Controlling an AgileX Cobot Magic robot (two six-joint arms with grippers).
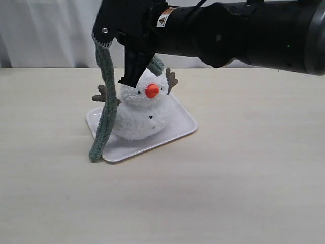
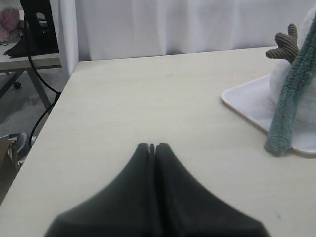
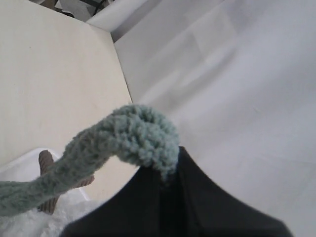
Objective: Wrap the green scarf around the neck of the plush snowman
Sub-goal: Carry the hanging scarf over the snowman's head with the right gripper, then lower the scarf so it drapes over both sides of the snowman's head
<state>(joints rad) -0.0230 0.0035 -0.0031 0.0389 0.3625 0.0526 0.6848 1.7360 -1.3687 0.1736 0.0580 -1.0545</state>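
Note:
The plush snowman (image 1: 141,109) stands upright on a white tray (image 1: 180,129). My right gripper (image 1: 103,41) reaches across from the right and is held above the snowman's left side, shut on the green scarf (image 1: 104,112). One length of the scarf hangs straight down past the brown arm to the tray's front corner. Another bit shows behind the snowman's head. In the right wrist view the scarf (image 3: 138,136) loops over the right gripper (image 3: 168,170). My left gripper (image 2: 152,145) is shut and empty, well above the table, away from the scarf's end (image 2: 291,94).
A white curtain hangs behind the table's far edge. Beyond the table's left edge (image 2: 59,98) stand another table's legs and a black cable. Bare wood surrounds the tray (image 2: 247,103) on all sides.

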